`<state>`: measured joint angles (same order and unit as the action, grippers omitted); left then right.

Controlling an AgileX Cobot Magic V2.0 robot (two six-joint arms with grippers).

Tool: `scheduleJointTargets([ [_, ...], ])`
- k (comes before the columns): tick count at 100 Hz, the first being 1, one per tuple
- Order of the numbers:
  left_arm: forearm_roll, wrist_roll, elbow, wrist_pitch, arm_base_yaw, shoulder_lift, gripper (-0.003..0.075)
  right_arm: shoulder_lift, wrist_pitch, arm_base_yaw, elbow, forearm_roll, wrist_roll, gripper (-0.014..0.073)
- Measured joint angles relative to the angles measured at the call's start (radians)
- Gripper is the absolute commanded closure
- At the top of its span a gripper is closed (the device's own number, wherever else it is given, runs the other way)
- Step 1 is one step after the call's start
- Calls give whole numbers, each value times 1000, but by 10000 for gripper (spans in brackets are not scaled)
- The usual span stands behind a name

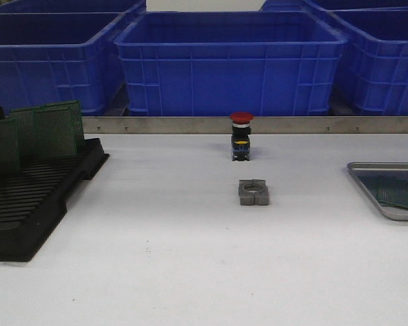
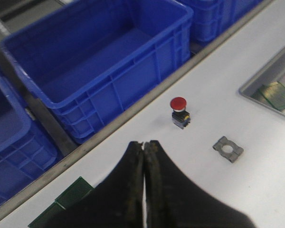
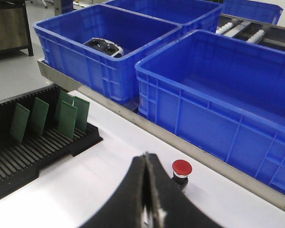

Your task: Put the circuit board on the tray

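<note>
The silver-grey tray (image 1: 367, 178) lies at the table's right edge with a green circuit board (image 1: 400, 192) flat in it. The tray (image 2: 256, 81) and board (image 2: 277, 94) also show in the left wrist view. Several green circuit boards (image 1: 54, 129) stand upright in the black slotted rack (image 1: 34, 204) at the left; they also show in the right wrist view (image 3: 66, 118). My left gripper (image 2: 144, 145) is shut and empty, high above the table. My right gripper (image 3: 146, 156) is shut and empty, also raised. Neither gripper shows in the front view.
A red-capped push button (image 1: 241, 136) stands at the table's middle back, with a grey metal clamp block (image 1: 253, 192) in front of it. Blue crates (image 1: 231, 61) line the back behind a metal rail (image 1: 190, 125). One crate holds a dark part (image 3: 103, 46).
</note>
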<state>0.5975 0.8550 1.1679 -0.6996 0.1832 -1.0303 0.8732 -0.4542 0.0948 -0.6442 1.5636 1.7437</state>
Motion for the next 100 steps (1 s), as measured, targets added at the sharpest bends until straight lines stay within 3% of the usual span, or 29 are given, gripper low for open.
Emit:
scheduleJointTargets([
  [23, 47, 44, -348, 217, 0, 296, 741, -209, 111, 8, 141, 101, 128, 701],
  [53, 101, 49, -661, 303, 0, 668, 741, -536, 179, 8, 300, 122, 150, 701],
  [79, 110, 49, -771, 306, 0, 884, 741, -671, 218, 8, 367, 125, 152, 701],
  [100, 112, 49, -775, 308, 0, 916, 741, -675, 218, 8, 370, 125, 155, 701],
])
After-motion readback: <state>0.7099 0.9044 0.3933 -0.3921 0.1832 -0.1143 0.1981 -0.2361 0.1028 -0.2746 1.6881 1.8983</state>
